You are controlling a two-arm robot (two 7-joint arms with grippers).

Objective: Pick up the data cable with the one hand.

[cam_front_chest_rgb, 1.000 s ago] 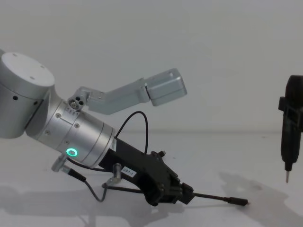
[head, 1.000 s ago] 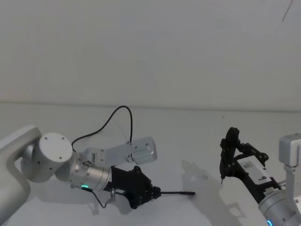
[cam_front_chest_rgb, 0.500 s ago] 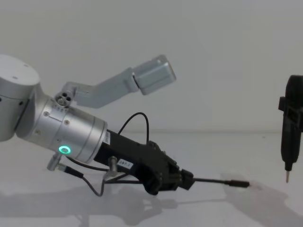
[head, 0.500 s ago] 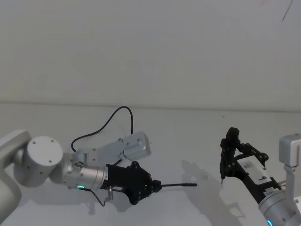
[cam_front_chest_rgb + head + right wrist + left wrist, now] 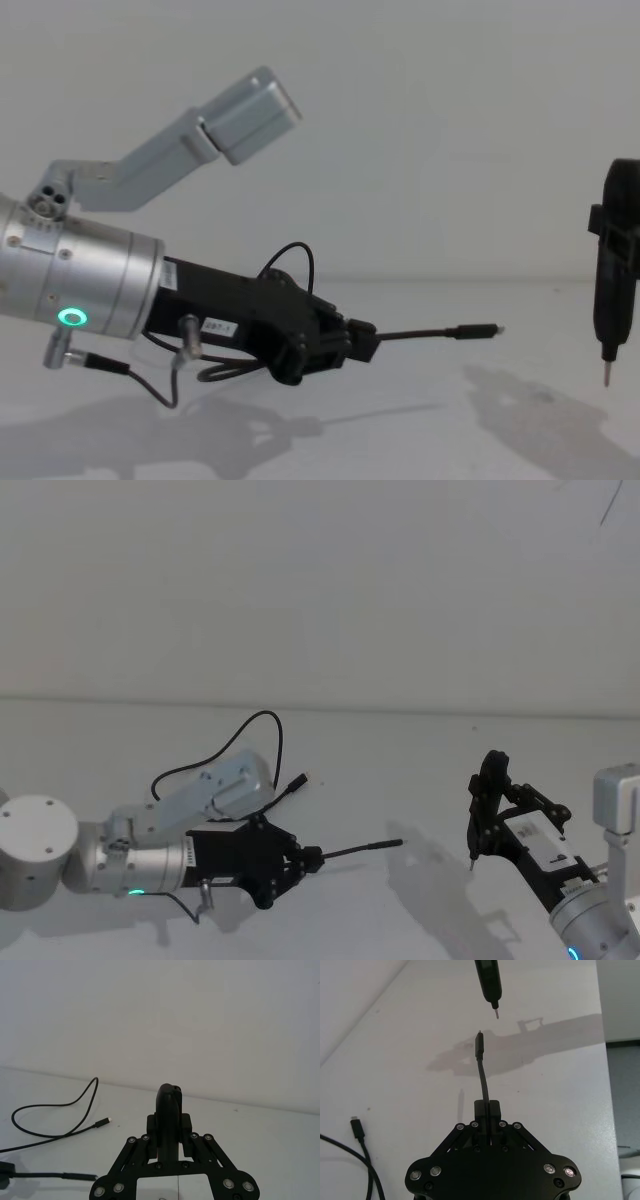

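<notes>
The left tool [image 5: 308,857] is clamped shut on the data cable [image 5: 350,850], its two fingers pinching the black cord a short way behind one plug. From the fingertips the free stretch of cable stands out nearly straight and almost level, and its metal-tipped plug [image 5: 478,329] hangs in the air above the surface [image 5: 400,770], casting a shadow below. Behind the fingers the black angular body runs back to a silver cylindrical wrist [image 5: 90,285] with a green glowing ring [image 5: 70,318]. The left arm lies low and close to horizontal, reaching in from the robot's left and pointing across toward its right. The rest of the cable trails back from the tool in a loop on the surface, and its other plug [image 5: 297,779] lies flat beyond the arm.

Well over on the right, the right tool [image 5: 487,800] is closed around a black stylus [image 5: 610,300] held upright, metal tip down and clear of the surface. In the left wrist view the lifted plug [image 5: 479,1045] points at that tip, near it but apart.
</notes>
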